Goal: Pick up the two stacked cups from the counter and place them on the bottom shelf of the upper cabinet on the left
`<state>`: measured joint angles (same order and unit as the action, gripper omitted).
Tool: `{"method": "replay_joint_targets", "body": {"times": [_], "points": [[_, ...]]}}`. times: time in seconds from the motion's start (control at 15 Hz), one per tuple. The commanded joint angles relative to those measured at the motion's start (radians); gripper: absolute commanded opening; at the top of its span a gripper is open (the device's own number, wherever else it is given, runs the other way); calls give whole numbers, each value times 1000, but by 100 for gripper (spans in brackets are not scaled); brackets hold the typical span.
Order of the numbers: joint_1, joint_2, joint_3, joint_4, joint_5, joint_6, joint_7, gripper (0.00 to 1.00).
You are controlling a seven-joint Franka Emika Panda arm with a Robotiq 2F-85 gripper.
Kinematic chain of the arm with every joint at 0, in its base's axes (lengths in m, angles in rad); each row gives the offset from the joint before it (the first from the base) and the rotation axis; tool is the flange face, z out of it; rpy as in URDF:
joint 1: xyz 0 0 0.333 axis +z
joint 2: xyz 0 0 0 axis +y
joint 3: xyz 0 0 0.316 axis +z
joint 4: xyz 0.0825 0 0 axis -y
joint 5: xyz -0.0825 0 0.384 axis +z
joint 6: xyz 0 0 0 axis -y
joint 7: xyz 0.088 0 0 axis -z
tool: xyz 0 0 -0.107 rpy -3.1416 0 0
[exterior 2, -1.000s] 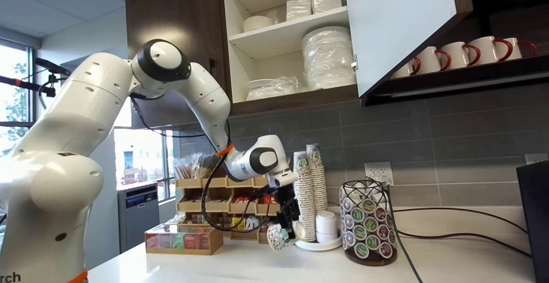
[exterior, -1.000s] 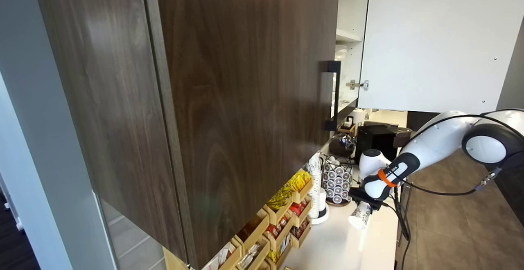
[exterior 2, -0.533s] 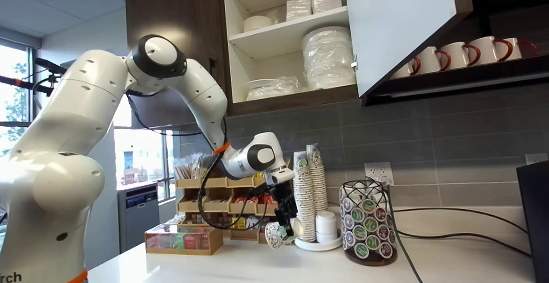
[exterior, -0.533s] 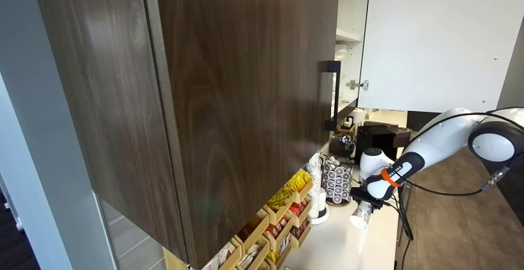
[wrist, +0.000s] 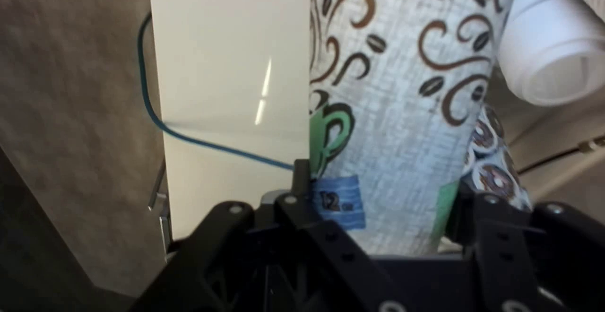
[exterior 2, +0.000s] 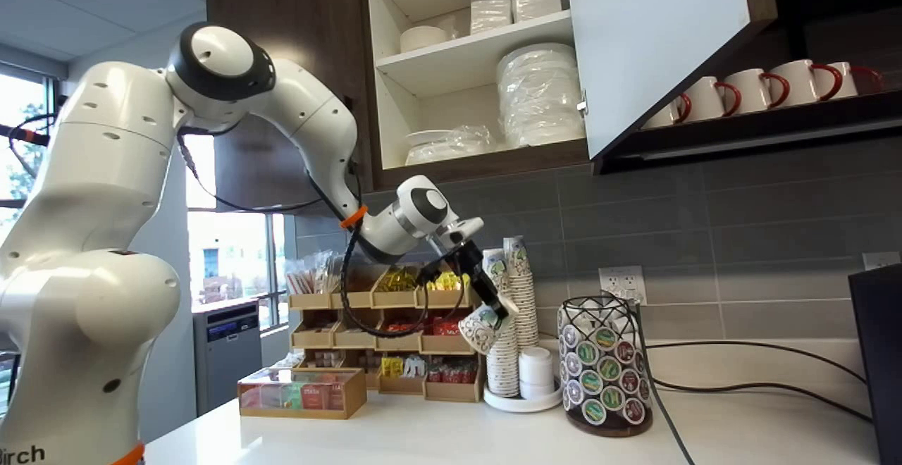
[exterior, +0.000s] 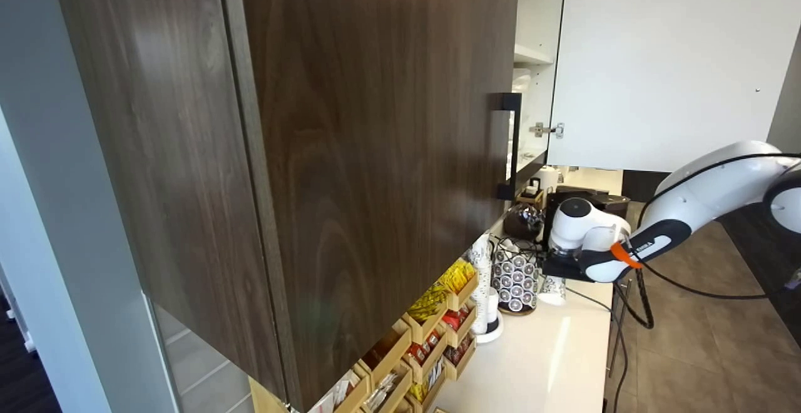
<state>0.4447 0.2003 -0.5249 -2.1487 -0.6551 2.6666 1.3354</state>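
One pale counter (exterior 2: 493, 438) runs below gray tiles (exterior 2: 634, 218).

Lettering, as read: patterned paper cup (wrist: 397, 104), wrist view, carries the brand name "Dixie" in dark letters toward its wide end (a touch blurred, still legible). Same cup, left side, nearer the narrow end: blue label (wrist: 339, 203) with the number "12"; the small mark after it is smeared. In an exterior view, "Birch" in dark letters on the robot arm (exterior 2: 70, 387), near left, the B partly clipped by the frame edge. Small characters beside the orange band (exterior: 625, 255), uncertain. Print on the pods (exterior 2: 591, 382), right, too small to read.
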Motion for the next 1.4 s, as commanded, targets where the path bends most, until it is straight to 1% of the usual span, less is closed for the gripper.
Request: {"method": "replay_joint_targets", "body": {"times": [0.0, 0.07, 0.13, 0.2, 0.27, 0.4, 0.47, 0.73, 0.8, 0.87, 1.07, 1.2, 1.33], "points": [[58, -173, -36, -64, -244, -5, 45, 38], [-103, -219, 136, -69, -321, -24, 61, 38], [-135, -253, 182, -85, -344, -27, 41, 38], [-26, -280, 83, -105, -347, -22, 17, 38], [-48, -311, 115, -125, -368, -34, 2, 38], [-45, -362, 129, -148, -413, -60, -6, 38], [-212, -280, 273, -91, -341, -7, -14, 63], [-212, -331, 282, -126, -358, -21, -26, 63], [-212, -332, 282, -128, -358, -21, -26, 38], [-234, -354, 307, -122, -400, -37, -35, 38], [-318, -411, 413, -116, -386, -88, -114, 38], [-355, -439, 457, -110, -377, -100, -164, 38], [-380, -470, 487, -111, -365, -108, -219, 38]]}}
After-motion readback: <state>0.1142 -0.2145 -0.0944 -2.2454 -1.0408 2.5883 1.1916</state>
